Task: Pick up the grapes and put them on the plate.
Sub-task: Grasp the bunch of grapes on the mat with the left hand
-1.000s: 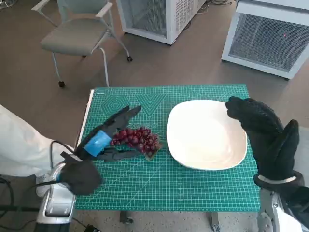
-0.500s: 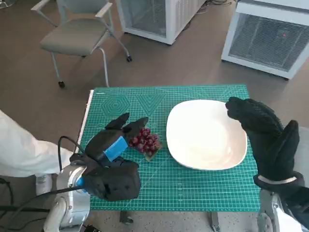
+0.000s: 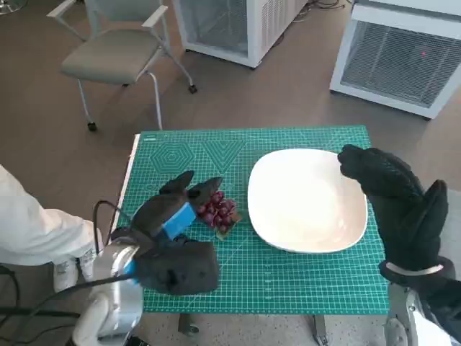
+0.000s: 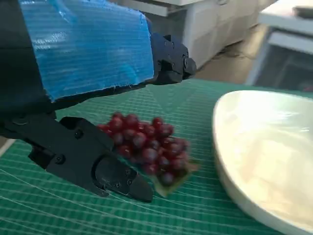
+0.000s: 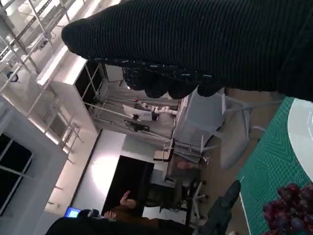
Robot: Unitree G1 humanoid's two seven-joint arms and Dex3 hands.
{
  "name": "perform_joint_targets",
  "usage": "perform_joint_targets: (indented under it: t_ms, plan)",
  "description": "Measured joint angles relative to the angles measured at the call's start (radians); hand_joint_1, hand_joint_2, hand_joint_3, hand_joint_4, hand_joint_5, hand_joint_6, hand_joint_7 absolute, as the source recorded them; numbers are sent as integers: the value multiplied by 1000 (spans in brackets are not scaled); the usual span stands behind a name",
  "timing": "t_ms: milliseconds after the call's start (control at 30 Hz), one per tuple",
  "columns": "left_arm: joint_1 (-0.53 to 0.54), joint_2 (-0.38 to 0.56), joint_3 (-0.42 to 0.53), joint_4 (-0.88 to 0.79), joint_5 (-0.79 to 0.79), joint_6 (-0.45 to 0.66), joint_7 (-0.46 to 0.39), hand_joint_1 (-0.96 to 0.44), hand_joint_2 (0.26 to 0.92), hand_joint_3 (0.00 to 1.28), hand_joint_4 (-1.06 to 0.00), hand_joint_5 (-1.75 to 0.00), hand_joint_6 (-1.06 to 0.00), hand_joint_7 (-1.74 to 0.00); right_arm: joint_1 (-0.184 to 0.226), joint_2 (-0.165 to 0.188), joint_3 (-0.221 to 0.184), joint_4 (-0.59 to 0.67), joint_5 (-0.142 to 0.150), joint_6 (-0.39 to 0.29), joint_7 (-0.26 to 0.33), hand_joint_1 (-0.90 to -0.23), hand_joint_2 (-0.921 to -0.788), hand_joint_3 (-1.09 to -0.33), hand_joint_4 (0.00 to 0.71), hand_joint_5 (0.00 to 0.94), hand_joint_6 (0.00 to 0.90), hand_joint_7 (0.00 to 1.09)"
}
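A bunch of dark red grapes (image 3: 220, 211) lies on the green cutting mat (image 3: 288, 277), just left of the white plate (image 3: 306, 200). My left hand (image 3: 175, 218) hovers at the bunch's left side and hides part of it. In the left wrist view the grapes (image 4: 146, 147) sit on the mat between the spread upper fingers (image 4: 168, 61) and the lower thumb, which are not closed on them; the plate (image 4: 264, 147) is beside them. My right hand (image 3: 392, 202) stands at the plate's right rim, holding nothing. The right wrist view shows the glove (image 5: 195, 44) and the grapes (image 5: 288, 208).
A grey chair (image 3: 119, 54) stands beyond the table's far left corner. White cabinets (image 3: 400, 54) with grilles stand behind the table. A person's pale trouser leg shows at the left edge. The mat's front strip lies bare below the plate.
My left hand has lowered a little and turned beside the grapes and now covers the bunch's left part, with the forearm swung in under it. The right hand, grapes and plate have stayed put.
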Motion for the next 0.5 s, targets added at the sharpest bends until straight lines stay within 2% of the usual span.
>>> perform_joint_targets:
  t_ms: [267, 500]
  plan:
    - [-72, -22, -58, 139, 47, 16, 54, -229, 711, 1, -76, -4, -258, -2, 1, 0, -2, 0, 0, 0, 0, -497, -921, -568, 381, 575, 181, 927]
    - [-215, -70, -121, 426, 59, 22, 106, -194, 711, 1, -78, -2, -257, 0, 0, 1, -1, 0, 0, -1, 0, -497, -921, -570, 379, 578, 179, 928]
